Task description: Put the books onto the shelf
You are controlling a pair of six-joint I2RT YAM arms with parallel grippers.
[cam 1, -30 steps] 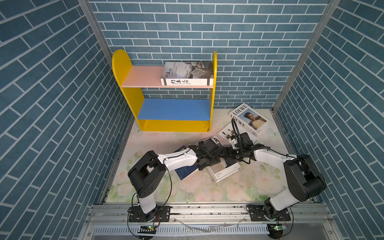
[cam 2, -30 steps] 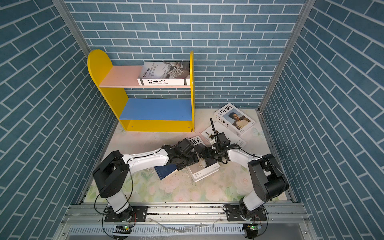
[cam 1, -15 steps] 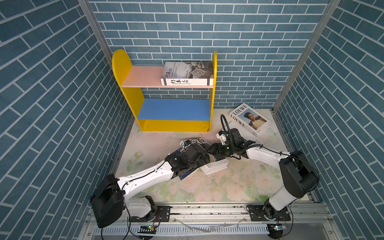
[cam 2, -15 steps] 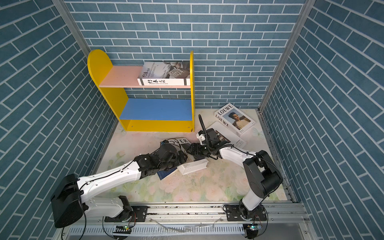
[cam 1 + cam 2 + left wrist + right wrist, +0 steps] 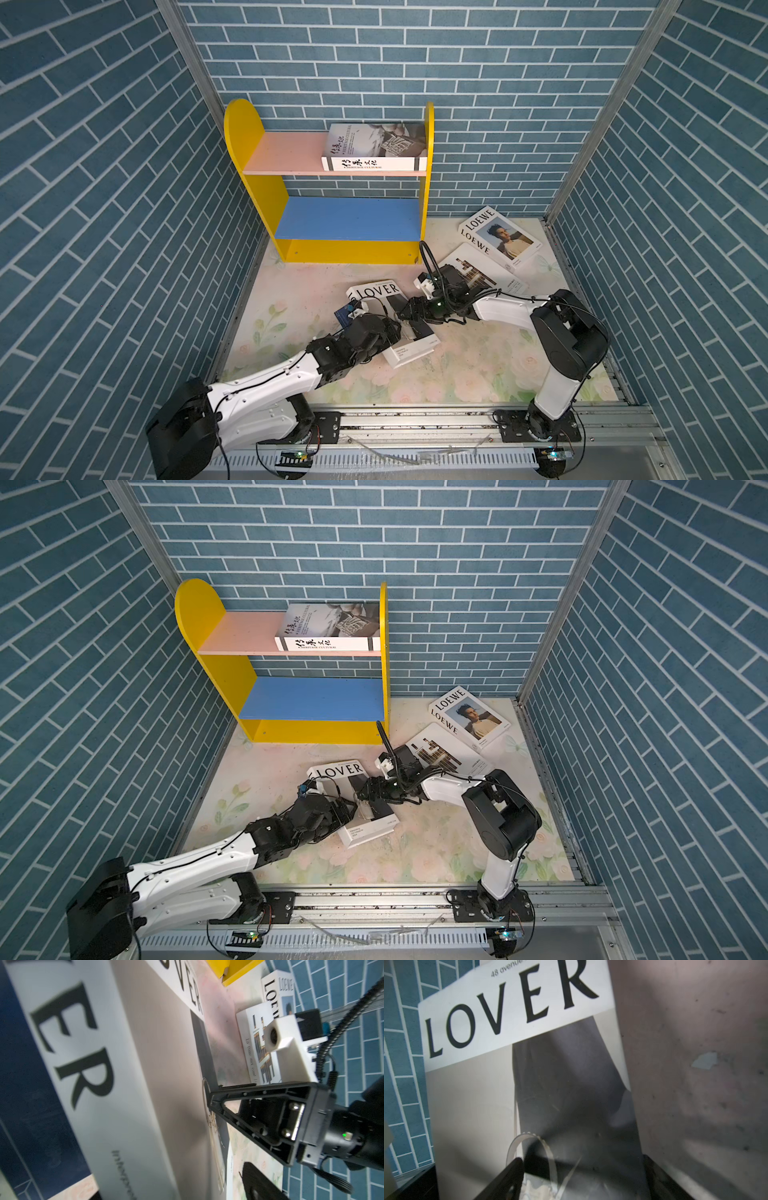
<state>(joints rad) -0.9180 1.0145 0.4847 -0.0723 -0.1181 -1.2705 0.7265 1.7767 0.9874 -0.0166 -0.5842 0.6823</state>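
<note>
I counted one shelf (image 5: 257,183) and five books. Only the Heritage Cultural book (image 5: 374,145) lay on it, flat on the pink upper board. Off the shelf's right foot lay the LOEWE book (image 5: 498,237) and brown-bar book (image 5: 478,266). The LOVER book (image 5: 374,291) lay in front of the shelf, with the thin navy book (image 5: 341,316) at its edge. Two grippers met there: the right gripper (image 5: 581,1159) had its jaws spread over the cover, and the left gripper (image 5: 347,808) stood open too.

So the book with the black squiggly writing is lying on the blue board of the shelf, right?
No. The Heritage Cultural book lies on the pink upper board of the shelf, not the blue lower board. Both top views show it.
</note>
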